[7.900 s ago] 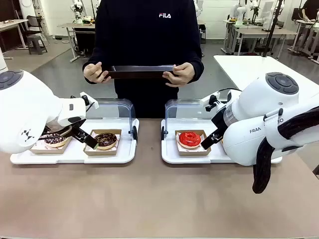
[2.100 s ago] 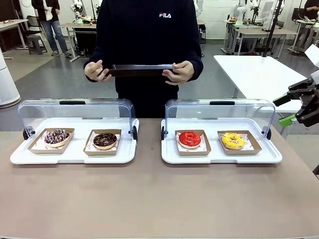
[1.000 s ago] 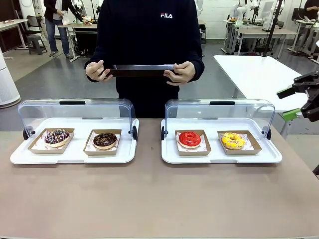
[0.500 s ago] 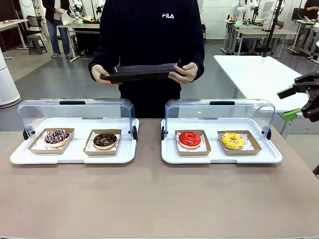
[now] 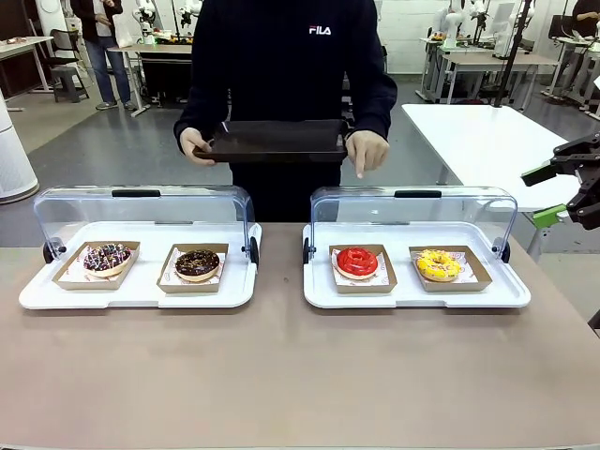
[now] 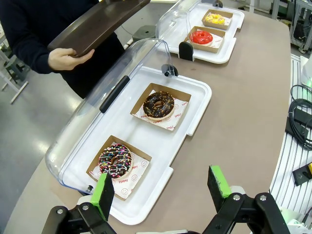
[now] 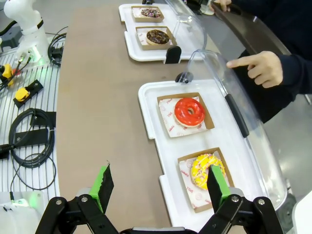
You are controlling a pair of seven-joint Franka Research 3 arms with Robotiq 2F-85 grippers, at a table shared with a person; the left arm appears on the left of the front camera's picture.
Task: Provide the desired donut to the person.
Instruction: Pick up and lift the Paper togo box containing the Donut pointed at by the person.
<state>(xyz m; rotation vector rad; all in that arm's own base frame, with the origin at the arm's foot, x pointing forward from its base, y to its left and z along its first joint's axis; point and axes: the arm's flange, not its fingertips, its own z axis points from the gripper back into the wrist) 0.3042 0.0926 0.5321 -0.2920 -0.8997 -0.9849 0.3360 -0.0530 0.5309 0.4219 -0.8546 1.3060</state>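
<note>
The person (image 5: 291, 66) stands at the far side, holding a dark tray (image 5: 274, 141) with one hand. The other hand (image 5: 367, 152) points a finger down over the right case, above the red donut (image 5: 357, 261); the pointing hand (image 7: 258, 66) is also in the right wrist view. A yellow donut (image 5: 438, 263) lies beside the red one. A chocolate donut (image 5: 197, 262) and a sprinkled donut (image 5: 105, 257) sit in the left case. My right gripper (image 5: 536, 197) hangs open off the table's right end. My left gripper (image 6: 161, 187) is open above the table by the sprinkled donut (image 6: 115, 161).
Each white tray (image 5: 412, 292) has a clear lid (image 5: 412, 211) raised at its back. Every donut lies in a brown paper box. The tabletop (image 5: 281, 375) in front of the trays is bare. Cables (image 7: 29, 141) lie on the rack beside the table.
The person has lowered the tray and taken one hand off it, which now points down toward the red donut. My right gripper has moved up and away from the right case.
</note>
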